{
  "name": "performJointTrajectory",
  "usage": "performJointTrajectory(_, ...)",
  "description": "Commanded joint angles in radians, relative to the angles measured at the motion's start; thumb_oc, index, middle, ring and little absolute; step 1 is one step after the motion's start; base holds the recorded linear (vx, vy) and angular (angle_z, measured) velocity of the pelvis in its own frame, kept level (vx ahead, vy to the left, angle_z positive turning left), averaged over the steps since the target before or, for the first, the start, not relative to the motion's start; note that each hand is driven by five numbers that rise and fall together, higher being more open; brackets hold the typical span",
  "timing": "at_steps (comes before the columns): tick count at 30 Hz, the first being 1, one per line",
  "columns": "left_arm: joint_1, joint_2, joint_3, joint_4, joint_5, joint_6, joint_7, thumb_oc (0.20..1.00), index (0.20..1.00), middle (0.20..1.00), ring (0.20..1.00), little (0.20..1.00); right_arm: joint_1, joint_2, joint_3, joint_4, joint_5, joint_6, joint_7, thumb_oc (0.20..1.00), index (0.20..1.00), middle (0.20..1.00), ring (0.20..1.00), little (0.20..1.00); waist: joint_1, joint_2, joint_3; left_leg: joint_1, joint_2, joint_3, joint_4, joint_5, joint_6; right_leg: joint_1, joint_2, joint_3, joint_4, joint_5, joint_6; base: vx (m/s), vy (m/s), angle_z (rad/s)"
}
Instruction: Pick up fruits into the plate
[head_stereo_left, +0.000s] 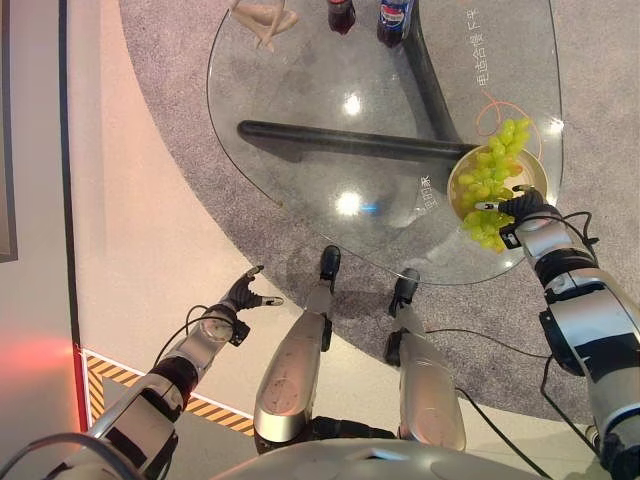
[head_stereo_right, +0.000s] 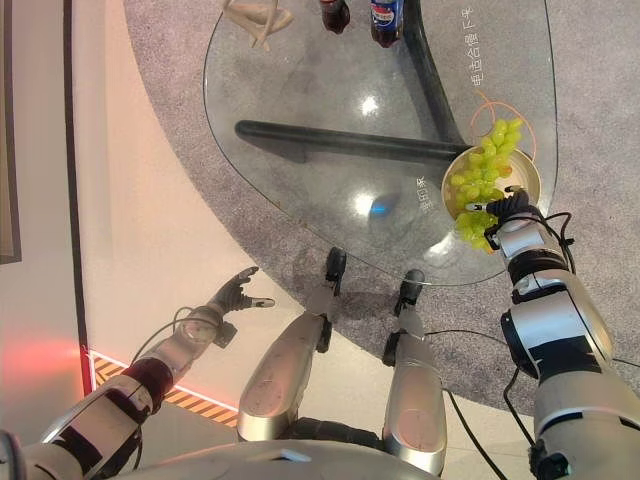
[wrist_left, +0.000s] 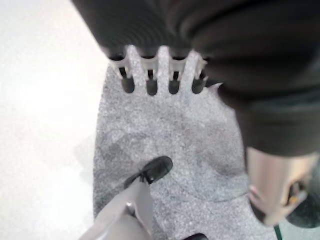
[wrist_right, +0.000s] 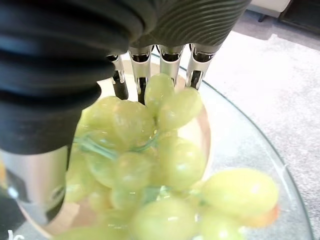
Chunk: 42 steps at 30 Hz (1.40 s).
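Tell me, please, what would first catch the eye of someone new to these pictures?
A bunch of green grapes on the plate at the right edge of the glass table, with the right hand upon it. The left hand hangs open over the floor.

A rounded glass table (head_stereo_left: 300, 160) stood on a grey speckled carpet (head_stereo_left: 180, 150), its dark tubular frame (head_stereo_left: 340, 140) visible through the top. Ceiling lights reflected as bright spots on the glass. Two dark bottles (head_stereo_left: 368, 17) stood at the far edge. Pale smooth floor (head_stereo_left: 130, 260) bordered the carpet, with a black-and-yellow hazard strip (head_stereo_left: 120, 375) nearby.
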Motion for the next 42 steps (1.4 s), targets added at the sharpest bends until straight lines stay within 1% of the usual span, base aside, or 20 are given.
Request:
performJointTrajectory(1, 0.02, -0.03, -0.022, 0.007, -0.026, -0.008, 0.013, 1.0, 1.0, 1.0, 1.0, 1.0, -0.044, -0.082, 0.062, 0.014, -0.013, 0.02, -0.023, 1.0, 1.0, 1.0, 1.0, 1.0, -0.012, 0.01, -0.016, -0.021, -0.047, 0.031, 0.133, -0.203, 0.032, -0.101, -0.052, 0.009, 0.143, -0.076, 0.011, 0.0, 0.0, 0.0)
performJointTrajectory(9, 0.009, -0.027, -0.014, 0.009, -0.022, 0.0, 0.008, 1.0, 1.0, 1.0, 1.0, 1.0, -0.012, -0.061, 0.044, 0.02, -0.002, 0.021, -0.031, 1.0, 1.0, 1.0, 1.0, 1.0, -0.015, -0.008, -0.016, 0.011, -0.037, 0.043, 0.12, -0.205, 0.03, -0.074, -0.047, 0.006, 0.14, -0.075, 0.015, 0.0, 0.0, 0.0)
performJointTrajectory(15, 0.016, -0.028, 0.01, 0.034, -0.014, 0.003, -0.012, 1.0, 1.0, 1.0, 1.0, 1.0, 0.048, -0.054, 0.006, -0.002, 0.04, -0.015, -0.05, 1.0, 1.0, 1.0, 1.0, 1.0, -0.025, -0.029, -0.016, 0.082, -0.025, 0.057, 0.101, -0.212, 0.025, -0.011, -0.041, 0.006, 0.129, -0.079, 0.017, 0.0, 0.0, 0.0)
performJointTrajectory(16, 0.022, -0.029, 0.016, 0.047, -0.022, 0.001, -0.018, 1.0, 1.0, 1.0, 1.0, 1.0, 0.08, -0.05, -0.013, -0.017, 0.075, -0.043, -0.058, 1.0, 1.0, 1.0, 1.0, 1.0, -0.031, -0.039, -0.02, 0.105, -0.022, 0.062, 0.099, -0.217, 0.024, 0.013, -0.038, 0.008, 0.122, -0.08, 0.016, 0.0, 0.0, 0.0)
performJointTrajectory(17, 0.023, -0.03, 0.017, 0.048, -0.025, 0.002, -0.021, 1.0, 1.0, 1.0, 1.0, 1.0, 0.087, -0.048, -0.016, -0.021, 0.083, -0.047, -0.06, 1.0, 1.0, 1.0, 1.0, 1.0, -0.032, -0.041, -0.022, 0.109, -0.021, 0.063, 0.098, -0.218, 0.023, 0.017, -0.037, 0.008, 0.12, -0.081, 0.016, 0.0, 0.0, 0.0)
performJointTrajectory(19, 0.043, -0.037, 0.04, 0.075, -0.059, -0.004, -0.049, 1.0, 1.0, 1.0, 1.0, 1.0, 0.171, -0.023, -0.054, -0.062, 0.158, -0.11, -0.045, 1.0, 1.0, 1.0, 1.0, 1.0, -0.04, -0.061, -0.051, 0.138, -0.015, 0.071, 0.093, -0.228, 0.022, 0.047, -0.034, 0.016, 0.106, -0.081, 0.018, 0.04, 0.01, 0.05)
performJointTrajectory(20, 0.055, -0.045, 0.057, 0.088, -0.083, -0.008, -0.07, 1.0, 1.0, 1.0, 1.0, 1.0, 0.226, -0.001, -0.076, -0.099, 0.227, -0.14, -0.03, 1.0, 1.0, 1.0, 1.0, 1.0, -0.045, -0.073, -0.062, 0.163, -0.012, 0.076, 0.088, -0.238, 0.021, 0.072, -0.03, 0.023, 0.098, -0.085, 0.017, 0.04, 0.011, 0.03)
performJointTrajectory(22, 0.075, -0.056, 0.091, 0.11, -0.099, -0.001, -0.102, 1.0, 1.0, 1.0, 1.0, 1.0, 0.315, 0.042, -0.116, -0.151, 0.302, -0.188, 0.014, 1.0, 1.0, 1.0, 1.0, 1.0, -0.056, -0.091, -0.09, 0.183, -0.009, 0.087, 0.084, -0.243, 0.02, 0.097, -0.028, 0.031, 0.081, -0.08, 0.018, 0.05, 0.01, -0.04)
performJointTrajectory(23, 0.079, -0.058, 0.095, 0.115, -0.097, -0.001, -0.105, 1.0, 1.0, 1.0, 1.0, 1.0, 0.331, 0.05, -0.121, -0.16, 0.318, -0.197, 0.014, 1.0, 1.0, 1.0, 1.0, 1.0, -0.057, -0.094, -0.095, 0.188, -0.009, 0.089, 0.083, -0.244, 0.021, 0.101, -0.027, 0.032, 0.079, -0.08, 0.018, 0.07, 0.006, -0.11)
performJointTrajectory(24, 0.096, -0.072, 0.119, 0.143, -0.103, 0.01, -0.122, 1.0, 1.0, 1.0, 1.0, 1.0, 0.411, 0.098, -0.145, -0.197, 0.352, -0.236, 0.039, 1.0, 1.0, 1.0, 1.0, 1.0, -0.068, -0.109, -0.121, 0.208, -0.004, 0.099, 0.081, -0.25, 0.02, 0.123, -0.024, 0.041, 0.07, -0.08, 0.018, 0.08, 0.002, -0.12)
performJointTrajectory(26, 0.115, -0.086, 0.141, 0.165, -0.098, 0.028, -0.125, 1.0, 1.0, 1.0, 1.0, 1.0, 0.492, 0.137, -0.159, -0.219, 0.345, -0.276, 0.065, 1.0, 1.0, 1.0, 1.0, 1.0, -0.074, -0.121, -0.15, 0.229, -0.001, 0.107, 0.076, -0.253, 0.021, 0.145, -0.022, 0.047, 0.06, -0.079, 0.021, 0.12, -0.015, -0.11)
performJointTrajectory(27, 0.145, -0.106, 0.177, 0.188, -0.124, 0.045, -0.136, 1.0, 1.0, 1.0, 1.0, 1.0, 0.595, 0.186, -0.167, -0.227, 0.364, -0.325, 0.095, 1.0, 1.0, 1.0, 1.0, 1.0, -0.081, -0.136, -0.188, 0.255, 0.003, 0.116, 0.069, -0.257, 0.023, 0.17, -0.022, 0.056, 0.054, -0.08, 0.025, 0.15, -0.045, -0.1)
performJointTrajectory(29, 0.178, -0.128, 0.219, 0.228, -0.128, 0.048, -0.151, 1.0, 1.0, 1.0, 1.0, 1.0, 0.691, 0.252, -0.183, -0.205, 0.38, -0.365, 0.143, 1.0, 1.0, 1.0, 1.0, 1.0, -0.089, -0.152, -0.233, 0.286, 0.006, 0.124, 0.06, -0.26, 0.025, 0.203, -0.021, 0.062, 0.043, -0.08, 0.028, 0.15, -0.054, -0.06)
performJointTrajectory(30, 0.179, -0.127, 0.219, 0.228, -0.128, 0.048, -0.151, 1.0, 1.0, 1.0, 1.0, 1.0, 0.693, 0.253, -0.183, -0.205, 0.38, -0.365, 0.143, 1.0, 1.0, 1.0, 1.0, 1.0, -0.089, -0.152, -0.234, 0.287, 0.006, 0.124, 0.06, -0.26, 0.025, 0.204, -0.02, 0.062, 0.042, -0.08, 0.028, 0.17, -0.049, -0.03)
performJointTrajectory(31, 0.204, -0.148, 0.248, 0.27, -0.122, 0.045, -0.165, 1.0, 1.0, 1.0, 1.0, 1.0, 0.758, 0.317, -0.181, -0.156, 0.372, -0.4, 0.169, 1.0, 1.0, 1.0, 1.0, 1.0, -0.097, -0.162, -0.275, 0.317, 0.006, 0.13, 0.05, -0.264, 0.027, 0.234, -0.015, 0.069, 0.032, -0.081, 0.029, 0.14, -0.024, -0.06)
performJointTrajectory(32, 0.209, -0.151, 0.254, 0.278, -0.119, 0.046, -0.171, 1.0, 1.0, 1.0, 1.0, 1.0, 0.769, 0.325, -0.182, -0.145, 0.367, -0.402, 0.176, 1.0, 1.0, 1.0, 1.0, 1.0, -0.099, -0.163, -0.284, 0.323, 0.005, 0.13, 0.048, -0.265, 0.028, 0.24, -0.014, 0.071, 0.029, -0.081, 0.029, 0.23, -0.016, -0.07)
performJointTrajectory(34, 0.242, -0.175, 0.275, 0.312, -0.09, 0.055, -0.185, 1.0, 1.0, 1.0, 1.0, 1.0, 0.824, 0.365, -0.185, -0.09, 0.364, -0.409, 0.205, 1.0, 1.0, 1.0, 1.0, 1.0, -0.107, -0.164, -0.331, 0.364, 0.004, 0.136, 0.036, -0.274, 0.032, 0.278, -0.01, 0.077, 0.017, -0.085, 0.029, 0.17, 0.025, -0.13)
performJointTrajectory(36, 0.263, -0.188, 0.287, 0.333, -0.081, 0.072, -0.194, 1.0, 1.0, 1.0, 1.0, 1.0, 0.857, 0.393, -0.198, -0.048, 0.376, -0.396, 0.232, 1.0, 1.0, 1.0, 1.0, 1.0, -0.117, -0.158, -0.363, 0.395, 0.001, 0.142, 0.025, -0.281, 0.037, 0.305, -0.005, 0.084, 0.007, -0.087, 0.028, 0.12, 0.048, -0.2)
performJointTrajectory(41, 0.297, -0.213, 0.313, 0.369, -0.068, 0.106, -0.223, 1.0, 1.0, 1.0, 1.0, 1.0, 0.906, 0.434, -0.213, 0.019, 0.339, -0.379, 0.291, 1.0, 1.0, 1.0, 1.0, 1.0, -0.142, -0.142, -0.397, 0.446, -0.001, 0.161, 0.007, -0.294, 0.043, 0.348, 0.004, 0.104, -0.009, -0.096, 0.023, 0.05, 0.043, -0.16)
performJointTrajectory(42, 0.304, -0.214, 0.322, 0.369, -0.07, 0.123, -0.234, 1.0, 1.0, 1.0, 1.0, 1.0, 0.918, 0.434, -0.214, 0.032, 0.323, -0.376, 0.311, 1.0, 1.0, 1.0, 1.0, 1.0, -0.148, -0.135, -0.403, 0.458, -0.001, 0.166, 0.004, -0.298, 0.043, 0.359, 0.005, 0.106, -0.013, -0.099, 0.023, 0.04, 0.043, -0.06)
